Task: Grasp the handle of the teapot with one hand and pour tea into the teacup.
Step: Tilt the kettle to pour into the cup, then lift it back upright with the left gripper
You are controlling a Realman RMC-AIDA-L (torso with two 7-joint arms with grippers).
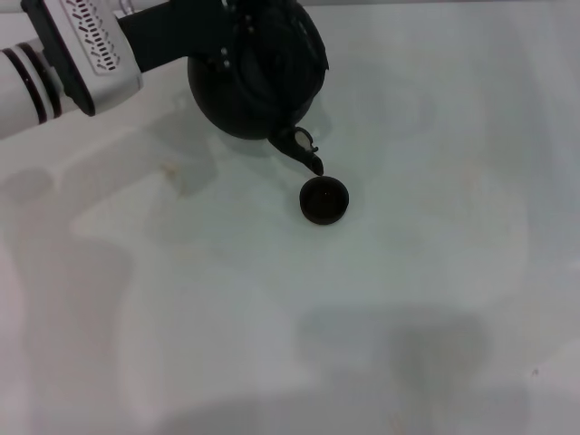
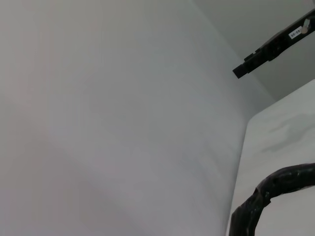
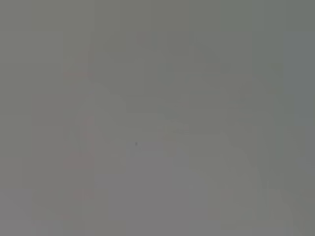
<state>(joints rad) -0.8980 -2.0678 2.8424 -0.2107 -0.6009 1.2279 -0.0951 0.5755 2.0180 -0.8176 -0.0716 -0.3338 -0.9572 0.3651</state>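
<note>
Black teapot (image 1: 254, 77) hanging tilted under the left gripper (image 1: 237, 41), spout tip dipped just over the teacup (image 1: 323, 200) on the white table (image 1: 435, 272). Jaws seemingly clamped on the wrapped handle (image 2: 275, 189). Right gripper out of sight.

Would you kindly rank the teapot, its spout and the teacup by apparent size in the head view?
1. teapot, by far the largest
2. teacup
3. spout, which looks only slightly smaller than the cup, so that order is unsure
</note>
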